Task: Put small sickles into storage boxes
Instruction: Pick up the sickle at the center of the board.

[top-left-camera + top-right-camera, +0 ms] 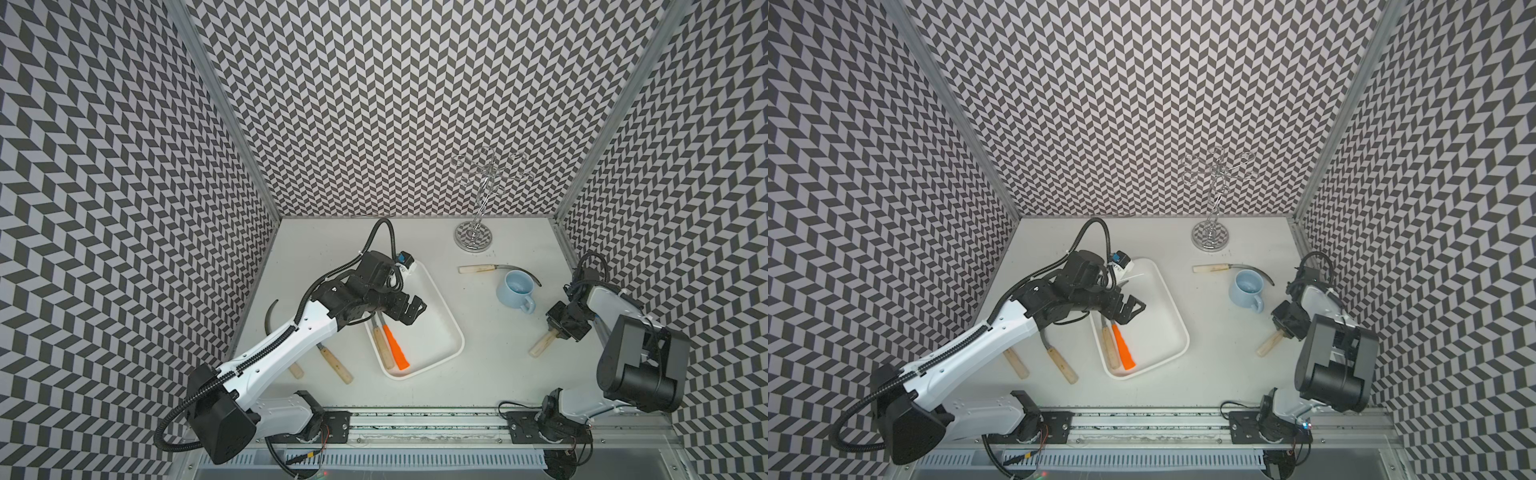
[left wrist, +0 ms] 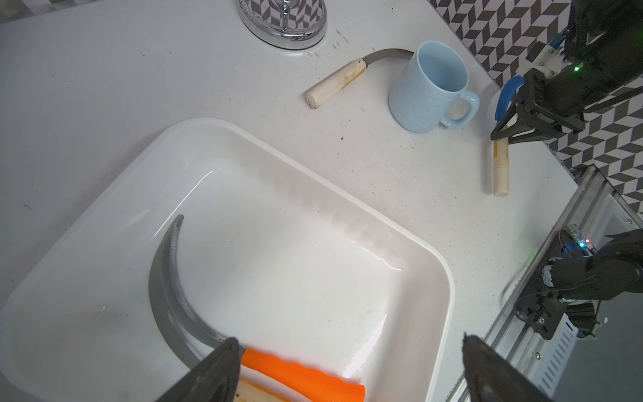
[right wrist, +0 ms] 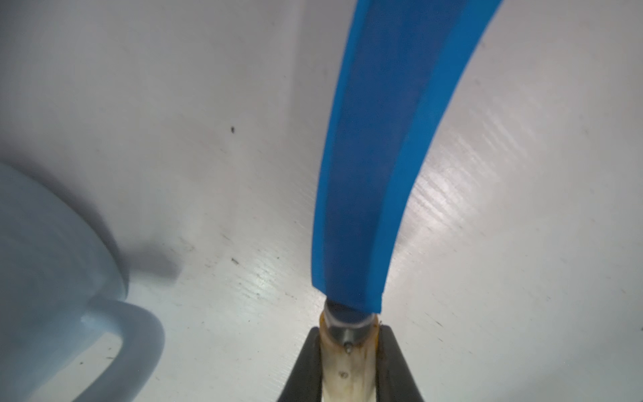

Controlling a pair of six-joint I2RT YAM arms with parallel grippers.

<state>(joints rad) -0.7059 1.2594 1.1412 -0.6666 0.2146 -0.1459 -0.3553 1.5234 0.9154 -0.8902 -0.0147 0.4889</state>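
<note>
Right wrist view is showing the right gripper (image 3: 349, 336) clamping the pale wooden handle of the blue-bladed sickle (image 3: 375, 156). Its jaws are drawn in narrow on the handle just behind the metal collar, and the blade is curving away over the white table (image 3: 174, 104). In both top views that gripper (image 1: 556, 331) is working at the table's right side, near the light blue mug (image 1: 514, 291), with the handle's free end pointing toward the front edge. Whether the sickle is resting on the tabletop or riding clear of it cannot be told.

The left gripper (image 1: 413, 309) is hanging over the white storage tray (image 1: 432, 328) at mid-table. Its jaws are standing spread wide and gripping nothing, as the left wrist view is also showing (image 2: 349, 341).

Two sickles are lying inside the tray along its left side. They are the orange-handled sickle (image 1: 397, 347) and, touching it, a wooden-handled sickle (image 1: 383, 349), their grey blades (image 2: 167, 278) nesting side by side.

Three more are lying out on the table. A lone sickle (image 1: 478, 269) is resting at the back, its blade passing behind the mug. A pair of sickles (image 1: 336, 368) is lying left of the tray, partly under the left arm (image 1: 282, 349).

A chrome stand (image 1: 473, 239) is standing near the back wall.
</note>
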